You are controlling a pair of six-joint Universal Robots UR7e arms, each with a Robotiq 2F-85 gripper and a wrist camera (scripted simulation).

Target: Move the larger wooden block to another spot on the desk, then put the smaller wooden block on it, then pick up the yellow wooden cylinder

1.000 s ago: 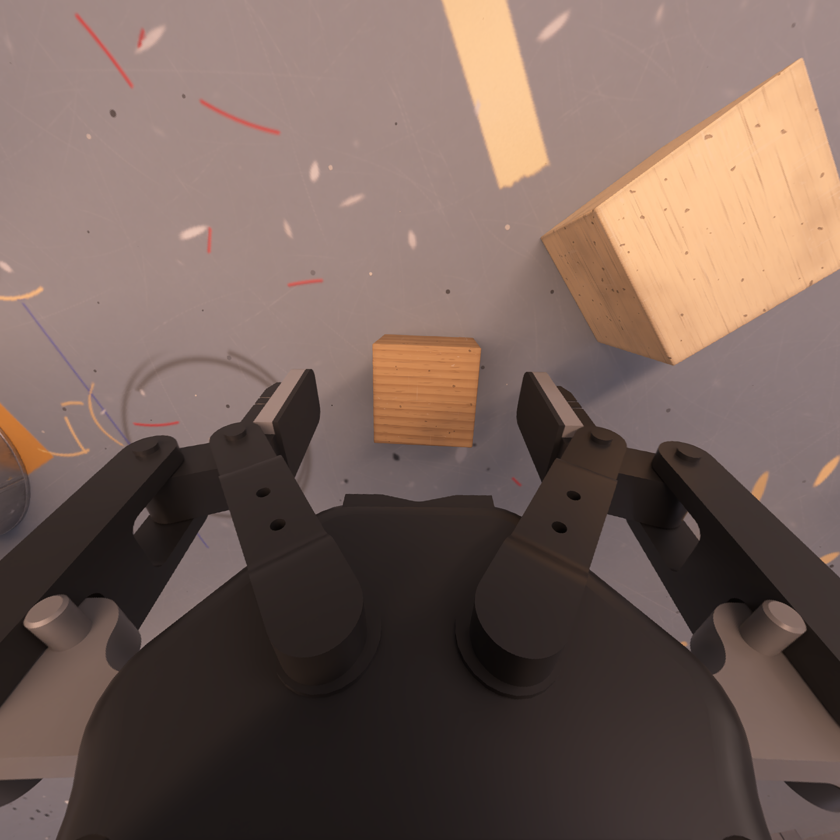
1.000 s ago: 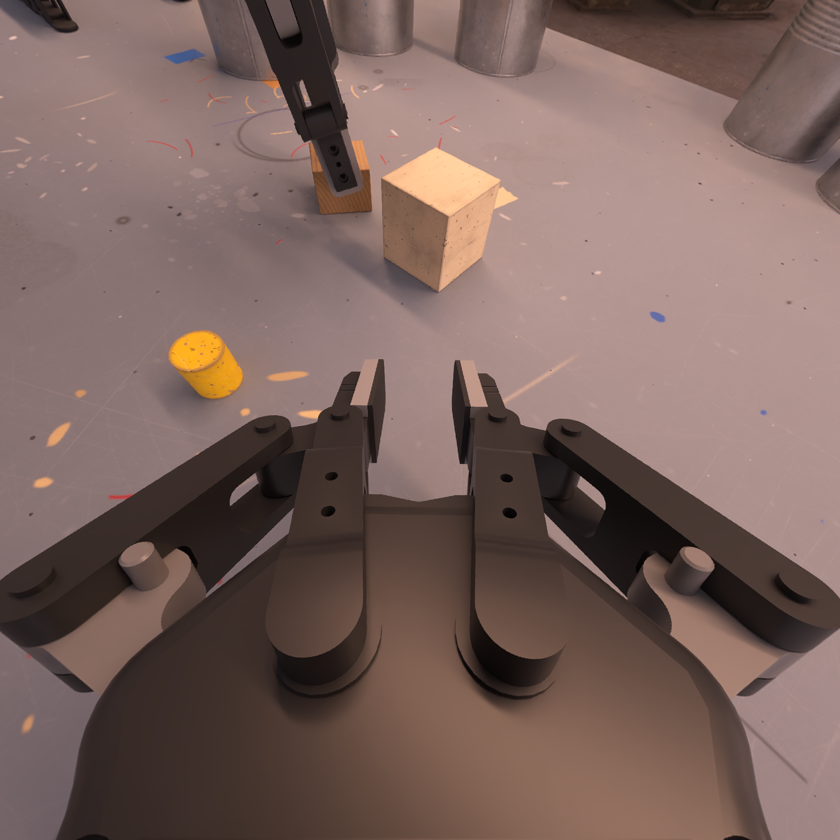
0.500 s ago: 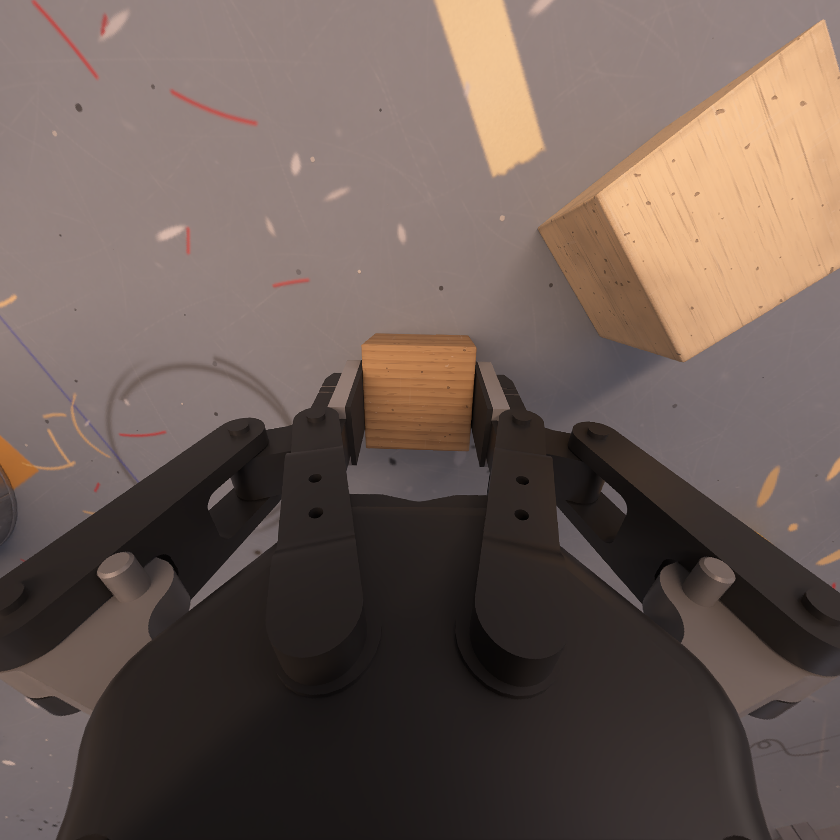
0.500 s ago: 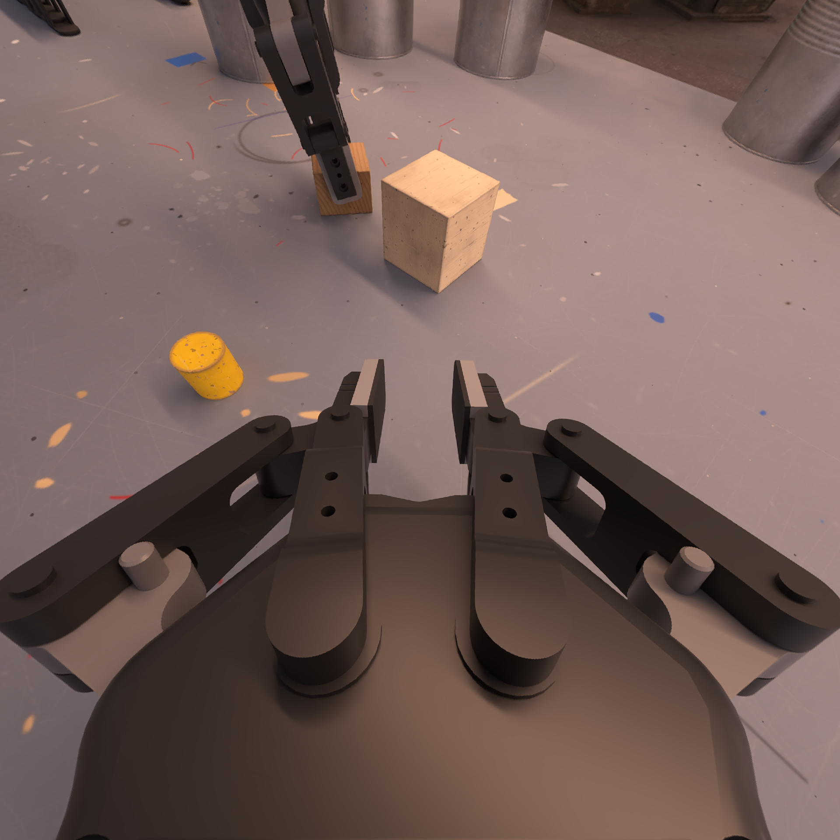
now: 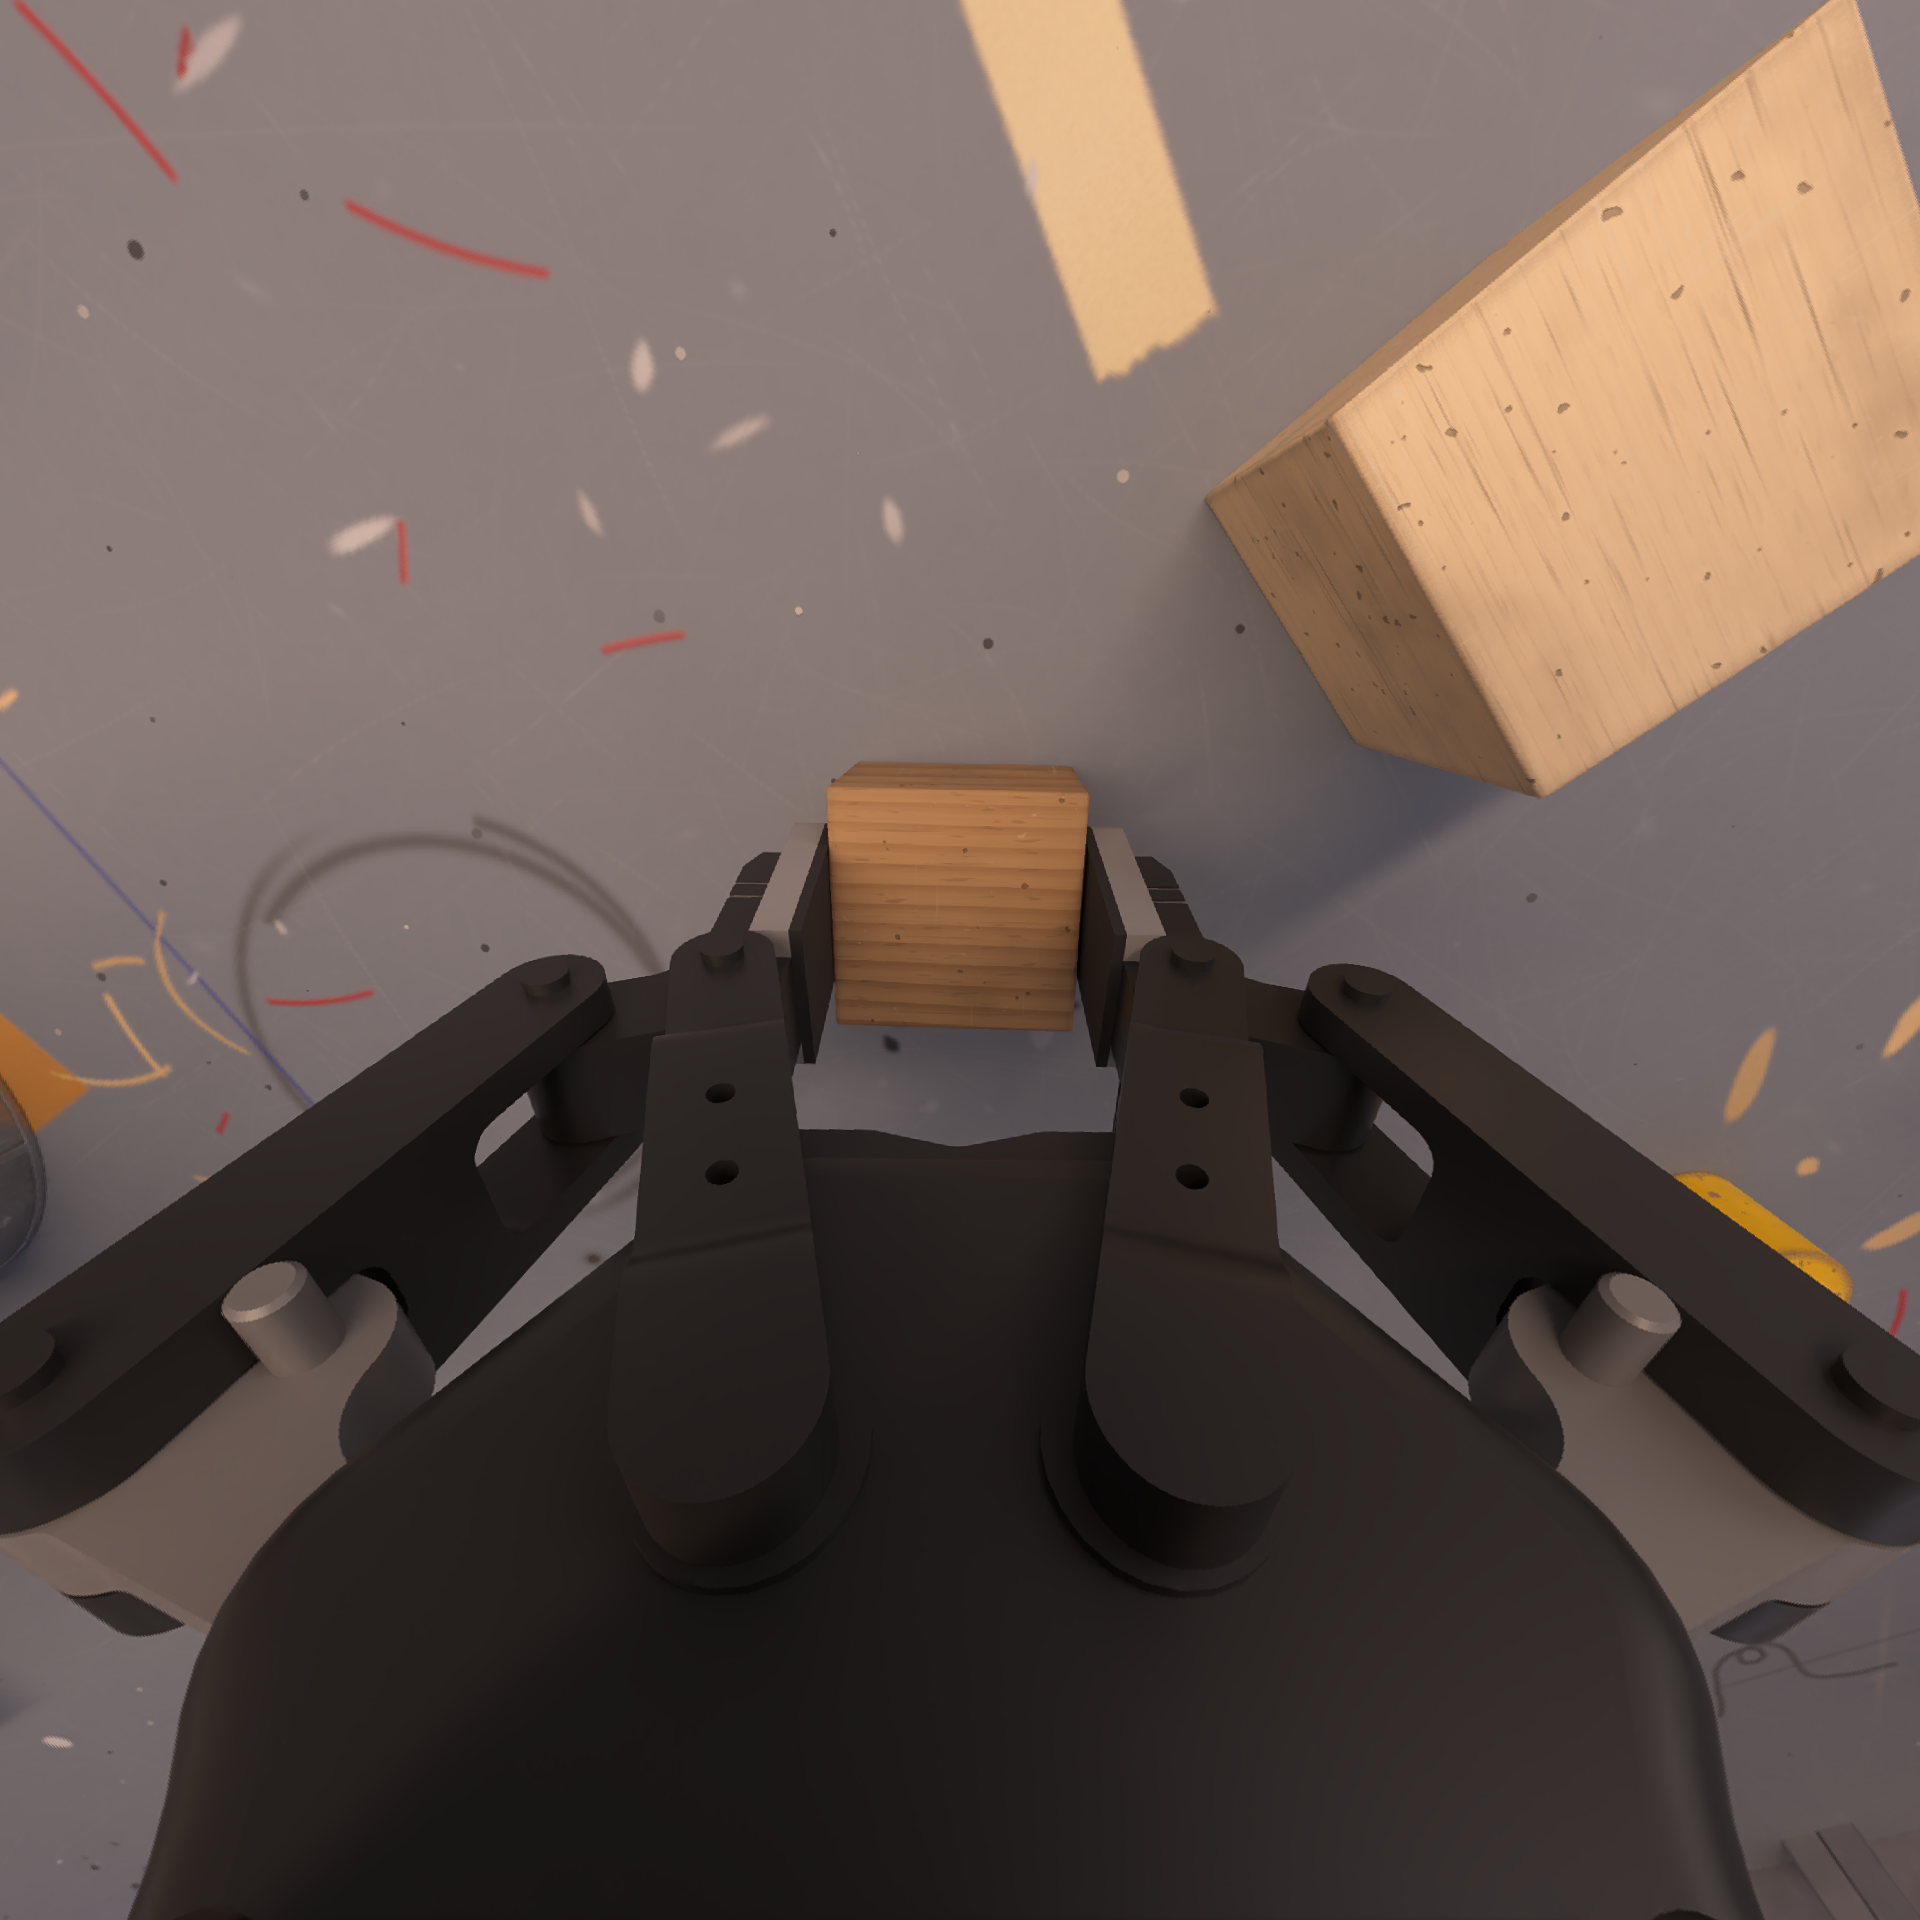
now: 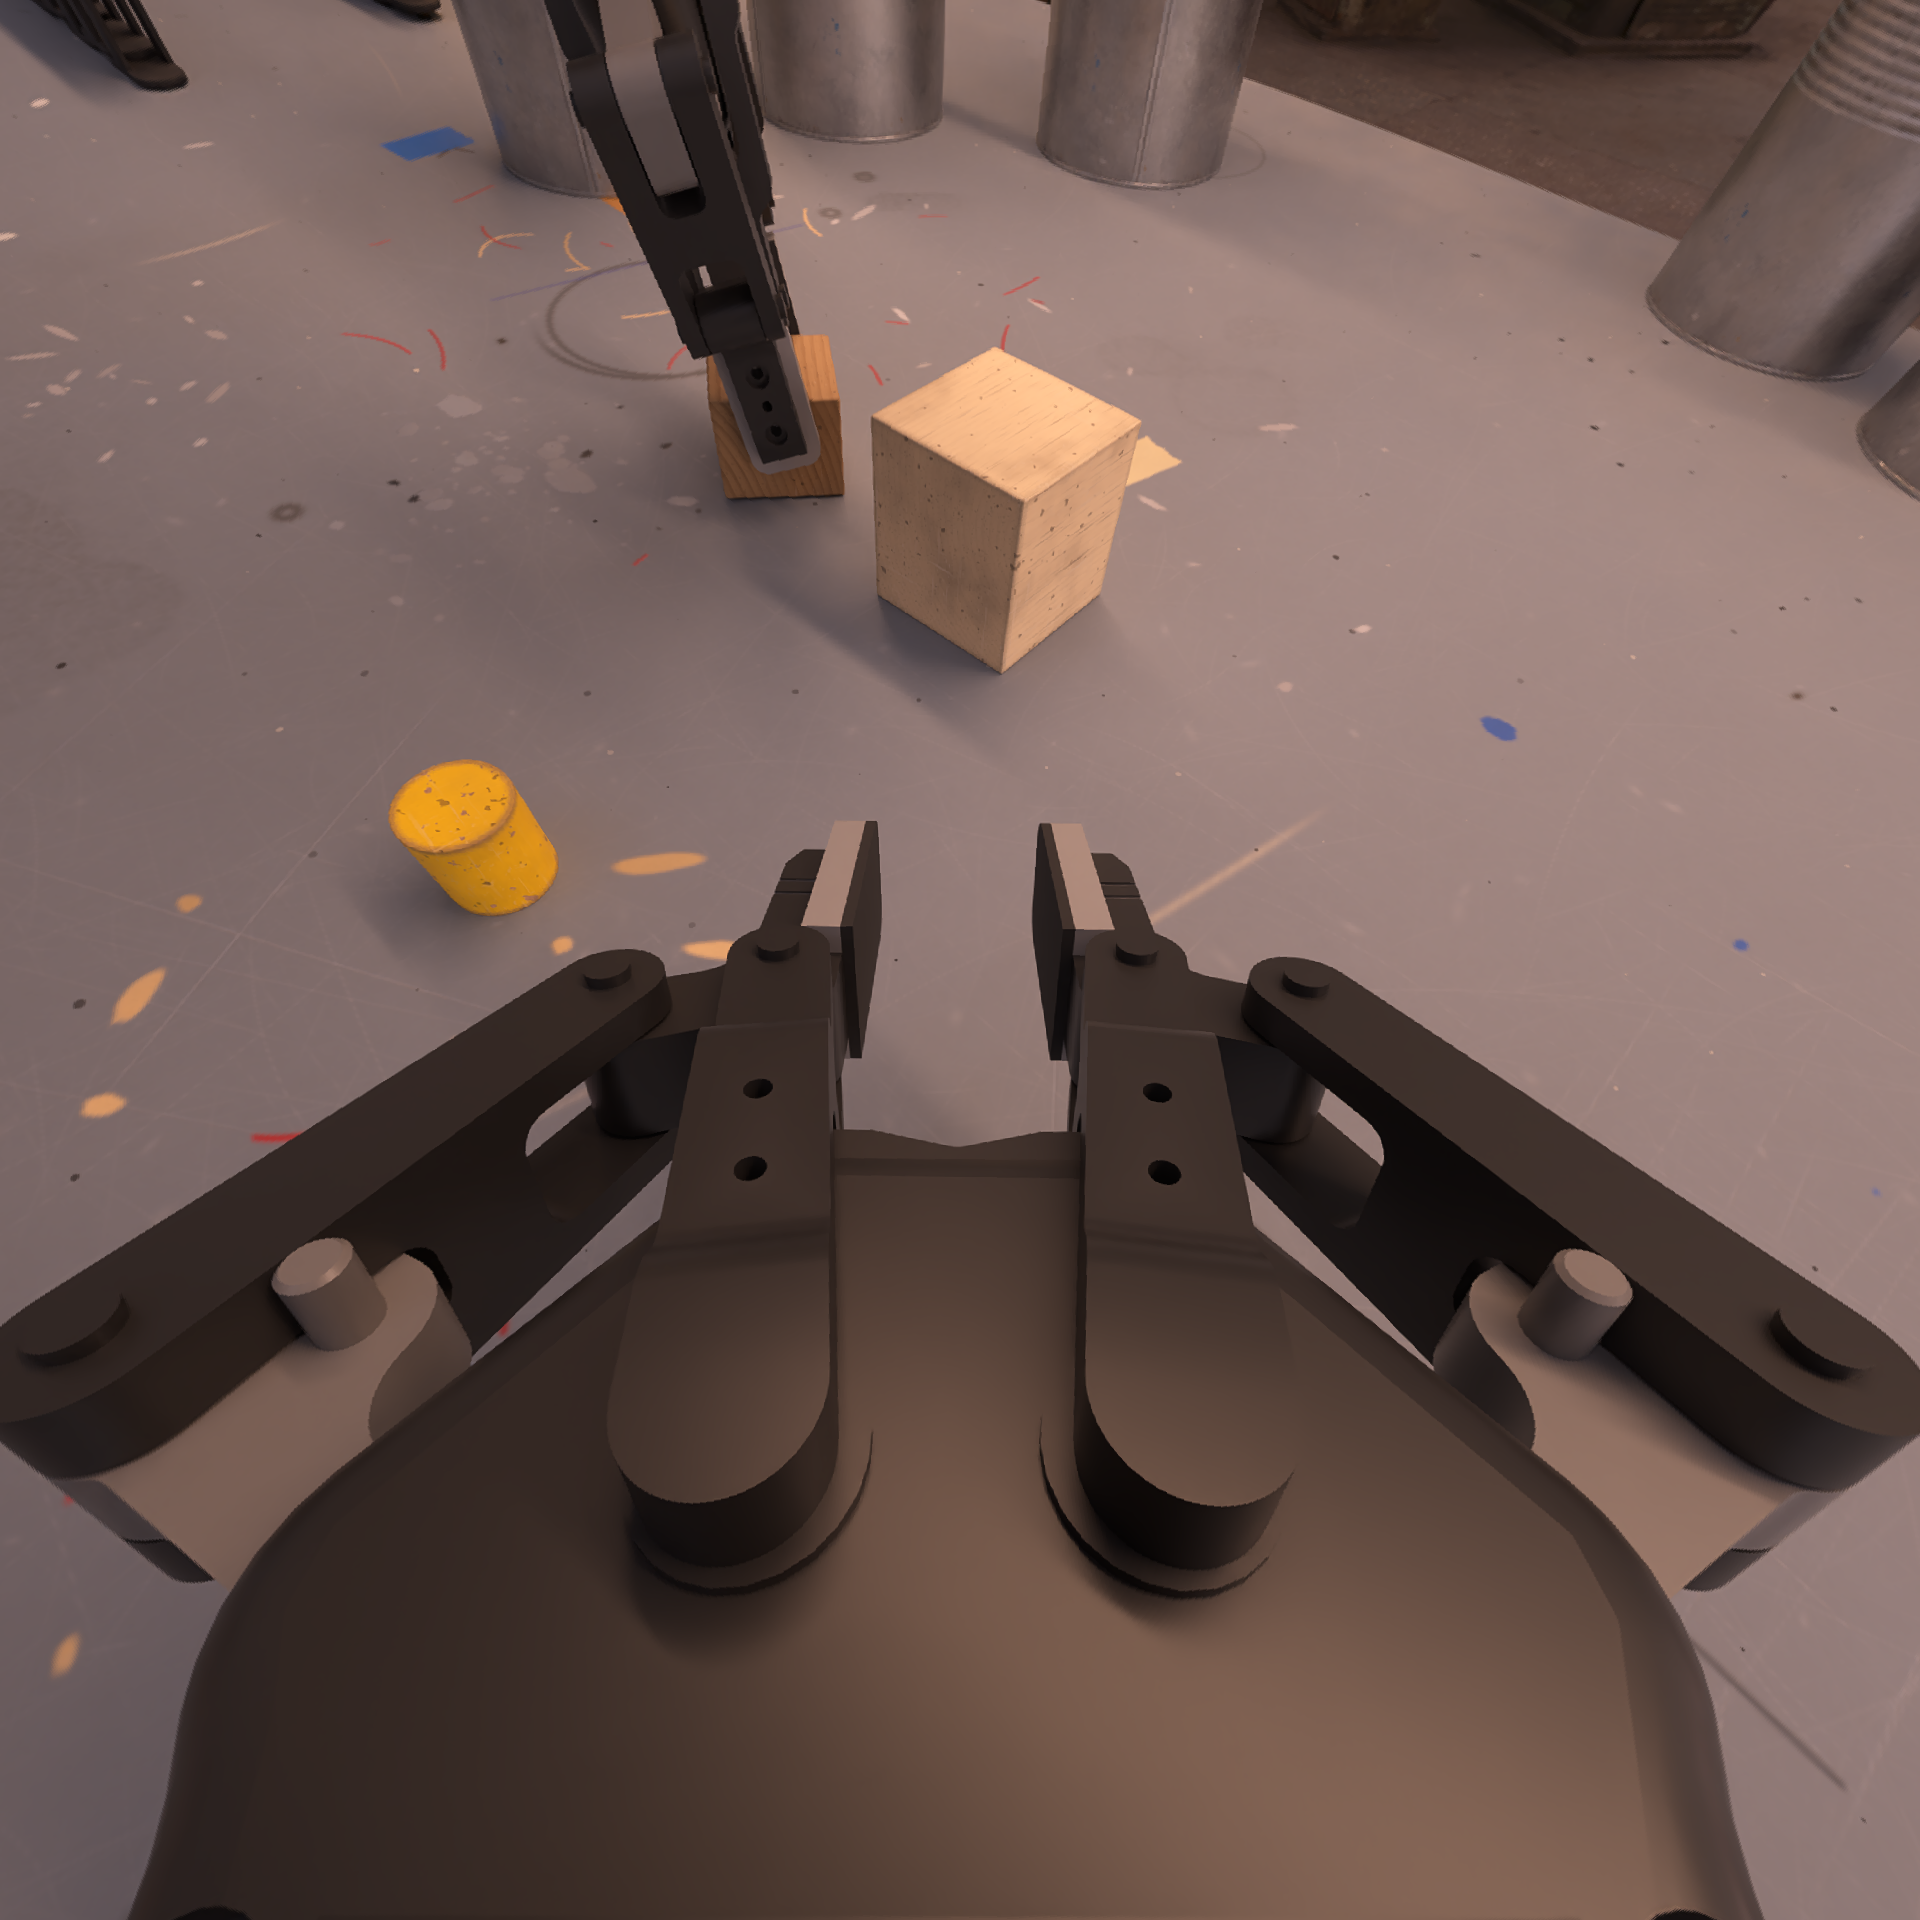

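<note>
Pincers first, nearest the lenses. Left pincer (image 5: 956, 914) is clamping the smaller wooden block (image 5: 956, 899), pads pressing flat on both side faces; from the right wrist view the block's lower edge is sitting at or barely off the worktop (image 6: 1455, 935) — cannot tell which. Right pincer (image 6: 956, 935) is hanging released over bare surface, jaws parted, gripping nothing.

Progress, as a judgement: stacking step is getting under way with the grasp made; lift and placement are remaining. Whether the larger wooden block (image 6: 1003, 499) is already standing in its new spot cannot be read from these views. Yellow wooden cylinder (image 6: 473, 836) is standing upright on its end, untouched, near the right pincer's left — last step pending.

Farther out: larger block is standing upright just beside the smaller one, apart from it, top face free. Its near wall is likely crowding any sideways carry; clearing its top edge is calling for a lift first. Tan tape strip (image 5: 1091, 177) is lying flat beyond. Metal cans (image 6: 1143, 83) are lining the far edge, well apart from the work.
</note>
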